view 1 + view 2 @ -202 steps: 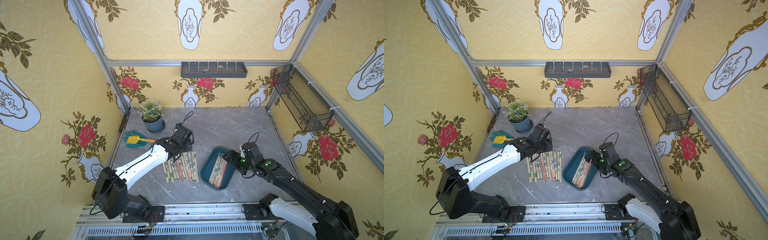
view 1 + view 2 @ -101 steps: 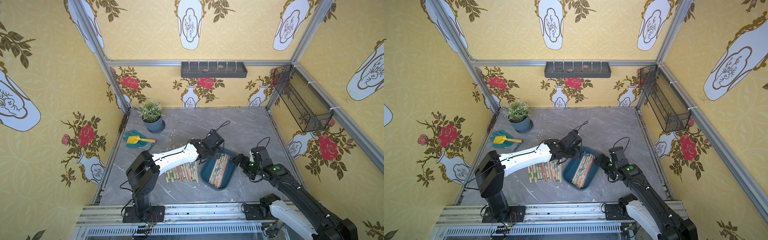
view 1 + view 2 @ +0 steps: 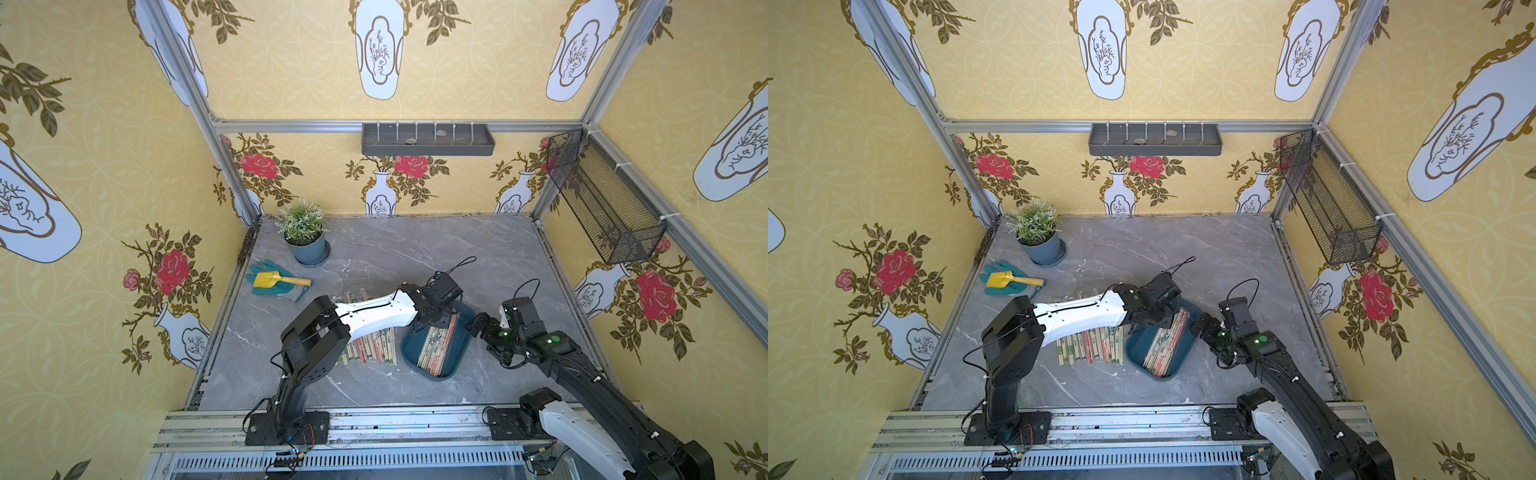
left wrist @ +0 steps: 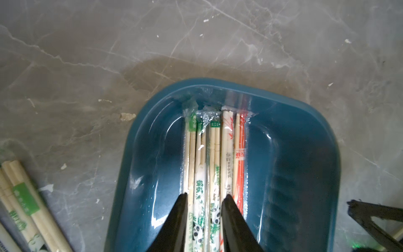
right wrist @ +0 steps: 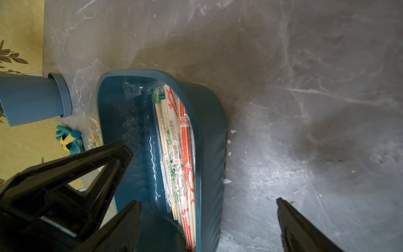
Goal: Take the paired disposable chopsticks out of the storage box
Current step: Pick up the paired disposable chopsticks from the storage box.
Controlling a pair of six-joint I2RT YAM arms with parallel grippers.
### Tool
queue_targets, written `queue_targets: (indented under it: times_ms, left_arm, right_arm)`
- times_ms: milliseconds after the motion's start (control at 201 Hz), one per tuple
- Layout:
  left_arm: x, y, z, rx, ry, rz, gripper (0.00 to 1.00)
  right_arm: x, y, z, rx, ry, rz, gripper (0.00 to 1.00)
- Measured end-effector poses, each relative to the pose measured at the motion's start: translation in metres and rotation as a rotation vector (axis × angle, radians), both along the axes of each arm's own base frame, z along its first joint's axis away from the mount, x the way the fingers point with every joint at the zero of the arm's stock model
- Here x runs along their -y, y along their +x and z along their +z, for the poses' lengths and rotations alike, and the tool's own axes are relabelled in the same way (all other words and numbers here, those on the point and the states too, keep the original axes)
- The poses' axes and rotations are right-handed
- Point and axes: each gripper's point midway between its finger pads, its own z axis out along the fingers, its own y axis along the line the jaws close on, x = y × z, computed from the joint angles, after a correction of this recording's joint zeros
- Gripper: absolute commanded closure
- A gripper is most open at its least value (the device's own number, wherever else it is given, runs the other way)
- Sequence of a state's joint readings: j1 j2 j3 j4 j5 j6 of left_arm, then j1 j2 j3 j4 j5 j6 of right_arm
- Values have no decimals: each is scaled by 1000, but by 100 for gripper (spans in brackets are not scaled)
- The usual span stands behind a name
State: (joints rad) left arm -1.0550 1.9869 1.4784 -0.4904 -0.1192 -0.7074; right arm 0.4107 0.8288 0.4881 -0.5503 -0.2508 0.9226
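The storage box (image 3: 415,358) (image 3: 1139,345) is a dark teal tray on the grey table, right of centre in both top views. Several paired disposable chopsticks (image 4: 214,152) (image 5: 174,152) lie along its middle in clear sleeves. My left gripper (image 4: 205,195) (image 3: 435,319) reaches down into the tray. Its jaws stand narrowly apart, astride the panda-printed pairs, with each fingertip (image 4: 226,197) above a neighbouring sleeve. My right gripper (image 5: 207,201) (image 3: 474,326) is wide open at the tray's right side, with the tray wall between its fingers. More sleeved pairs (image 3: 370,345) (image 3: 1090,347) lie in a row on the table, left of the tray.
A potted plant (image 3: 303,235) stands at the back left. A teal glove with a yellow trowel (image 3: 276,279) lies near the left wall. A grey divided shelf (image 3: 428,139) hangs on the back wall. A black wire basket (image 3: 602,199) hangs on the right wall.
My left arm has swung right from the row on the table to the tray, and its jaws have narrowed over the pairs. My right gripper has drawn back a little towards the tray's right side.
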Motion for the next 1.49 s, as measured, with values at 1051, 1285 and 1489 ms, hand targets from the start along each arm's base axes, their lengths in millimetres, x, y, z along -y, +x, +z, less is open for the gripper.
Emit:
queue_targets:
  times_ms: [1051, 1285, 1489]
  left_arm:
    - [-17, -8, -54, -47, 132, 23, 75]
    - [-15, -10, -55, -40, 135, 17, 76]
    - [-16, -10, -57, -28, 148, 18, 83]
  right_arm:
    - [1, -1, -6, -26, -9, 3, 3]
    - [1, -1, -7, -29, -8, 2, 3]
    - [1, 0, -7, -28, -7, 1, 3]
